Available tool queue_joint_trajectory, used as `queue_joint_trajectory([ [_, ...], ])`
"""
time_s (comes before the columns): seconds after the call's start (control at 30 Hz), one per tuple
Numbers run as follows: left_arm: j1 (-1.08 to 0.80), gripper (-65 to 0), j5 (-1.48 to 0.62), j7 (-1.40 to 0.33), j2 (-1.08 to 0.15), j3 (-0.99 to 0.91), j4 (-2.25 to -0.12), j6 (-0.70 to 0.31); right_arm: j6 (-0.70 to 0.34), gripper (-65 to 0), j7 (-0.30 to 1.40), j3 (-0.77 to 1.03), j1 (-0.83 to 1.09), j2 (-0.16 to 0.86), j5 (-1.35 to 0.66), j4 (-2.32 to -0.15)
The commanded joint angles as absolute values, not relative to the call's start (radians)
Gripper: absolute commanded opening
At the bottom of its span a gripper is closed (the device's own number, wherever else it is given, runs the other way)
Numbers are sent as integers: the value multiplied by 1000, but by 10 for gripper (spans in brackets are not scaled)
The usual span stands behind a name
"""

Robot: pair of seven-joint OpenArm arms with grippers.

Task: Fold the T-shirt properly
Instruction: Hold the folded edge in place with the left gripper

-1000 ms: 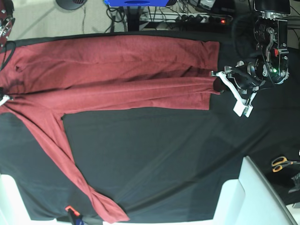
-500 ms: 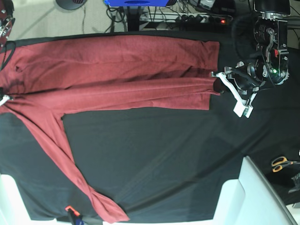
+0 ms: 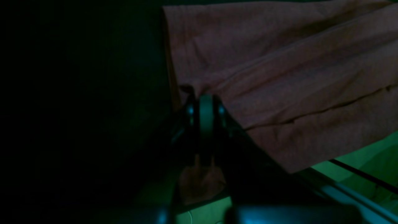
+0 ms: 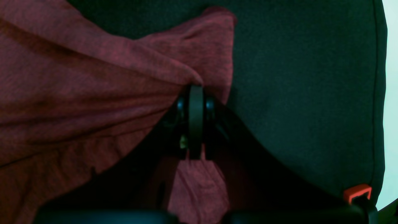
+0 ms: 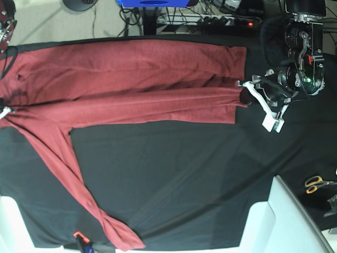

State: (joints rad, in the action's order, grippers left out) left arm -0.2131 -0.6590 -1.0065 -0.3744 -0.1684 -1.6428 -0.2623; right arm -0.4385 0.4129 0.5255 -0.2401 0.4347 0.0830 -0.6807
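Observation:
The brick-red T-shirt (image 5: 131, 79) lies stretched across the far half of the black-covered table (image 5: 174, 174). One long sleeve (image 5: 68, 179) trails toward the near edge. My left gripper (image 5: 245, 97) is at the shirt's right-hand edge, shut on a pinch of the fabric. In the dark left wrist view its jaws (image 3: 205, 104) are closed on the T-shirt (image 3: 279, 71) edge. My right gripper (image 5: 3, 112) barely shows at the frame's left border. In the right wrist view it (image 4: 196, 91) is shut on a bunched fold of the T-shirt (image 4: 93, 93).
Scissors (image 5: 316, 183) lie at the right edge. A white bin (image 5: 279, 221) stands at the near right and another white object (image 5: 10, 226) at the near left. An orange-tipped tool (image 5: 79, 235) sits by the sleeve's end. Cables and a power strip (image 5: 226, 21) run behind the table.

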Motion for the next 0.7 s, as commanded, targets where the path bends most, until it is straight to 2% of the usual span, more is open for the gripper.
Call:
queue_joint_trajectory([
  [0.0,-202,-650,-659,-993,-392,-177,-1655,-260,-430,-650,404,527,-260,466,82,-699],
  [0.37,-202,-650,-653,-993,-394,-177,-1655,-260,-430,-650,427,527,-260,466,82,-699],
  [0.67,-208,-650,-535,-993,-371,-166,-1655,-260,-430,-650,427,527,-263,466,82,-699],
])
